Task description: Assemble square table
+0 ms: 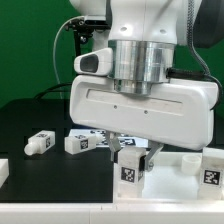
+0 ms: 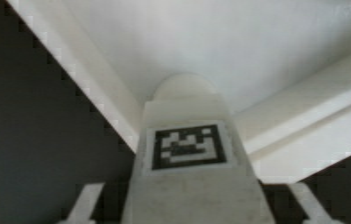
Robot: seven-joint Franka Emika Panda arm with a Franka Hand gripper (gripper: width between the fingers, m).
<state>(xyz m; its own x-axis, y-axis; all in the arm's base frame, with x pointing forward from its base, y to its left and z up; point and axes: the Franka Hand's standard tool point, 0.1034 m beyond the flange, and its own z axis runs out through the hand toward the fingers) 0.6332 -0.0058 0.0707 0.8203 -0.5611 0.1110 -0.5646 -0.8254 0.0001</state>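
My gripper fills the middle of the exterior view and is shut on a chunky white leg, held upright with its tag facing the camera. In the wrist view that leg runs between my two fingers, its rounded end over the edge of the white square slab. In the exterior view the slab lies low, right of the held leg. Another tagged leg stands upright at the slab's right end. Two more legs lie on the dark table to the exterior view's left.
A white L-shaped piece lies at the exterior view's left edge. Tagged white parts lie behind the loose legs. A green backdrop stands behind the table. My gripper body hides the middle of the table.
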